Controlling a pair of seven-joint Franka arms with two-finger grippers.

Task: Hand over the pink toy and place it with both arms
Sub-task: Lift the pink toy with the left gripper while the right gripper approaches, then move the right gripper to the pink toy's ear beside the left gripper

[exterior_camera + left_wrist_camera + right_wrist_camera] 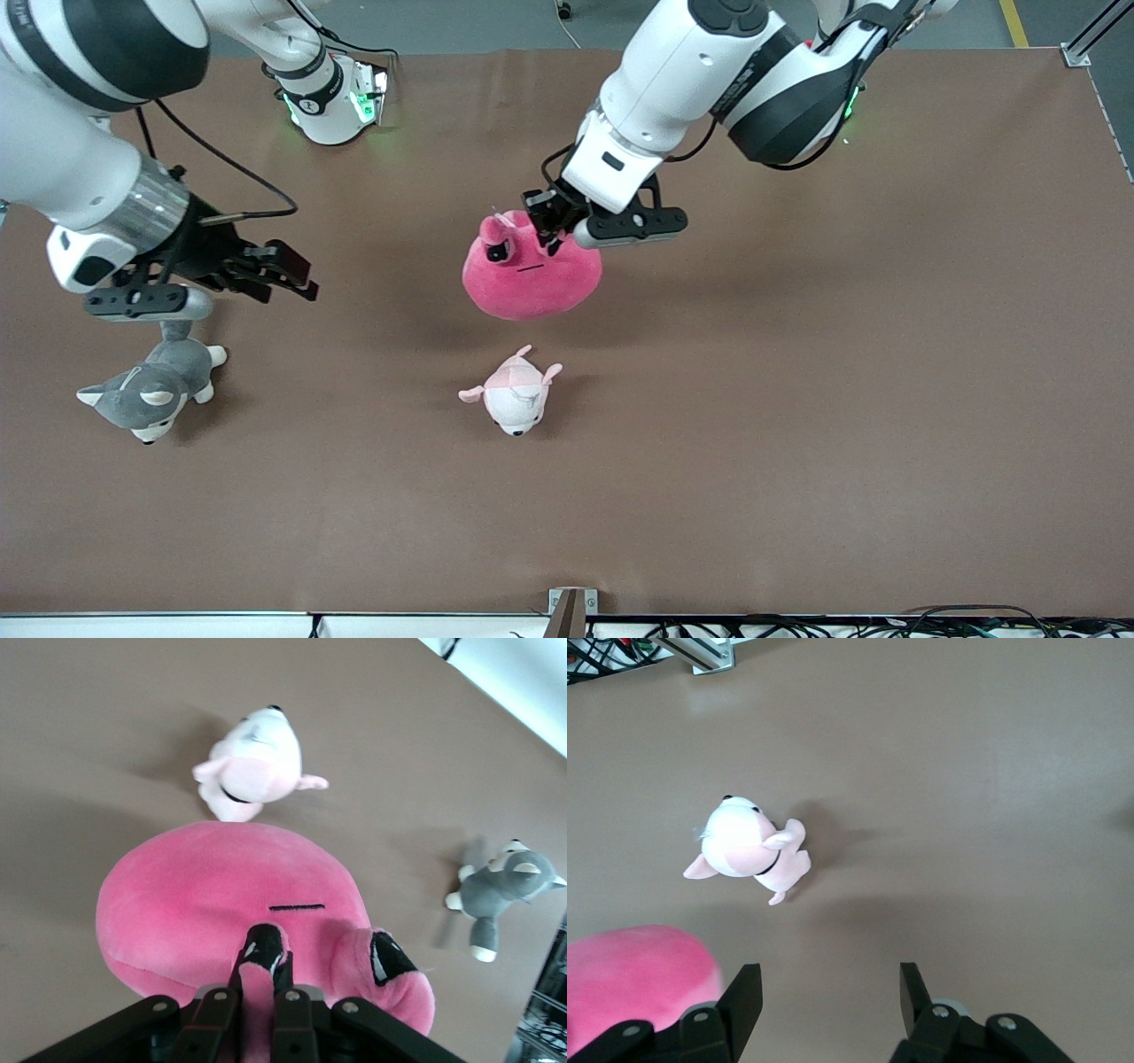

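Observation:
The pink toy is a round hot-pink plush, and it hangs above the middle of the table. My left gripper is shut on a small ear-like flap at its top. In the left wrist view the fingers pinch that flap, with the toy's body below them. My right gripper is open and empty. It hovers over the table toward the right arm's end, high up. In the right wrist view its gripper shows bare table between the jaws, with the pink toy at the frame's edge.
A small pale pink-and-white plush lies on the table, nearer to the front camera than the pink toy; it also shows in both wrist views. A grey-and-white husky plush lies toward the right arm's end of the table.

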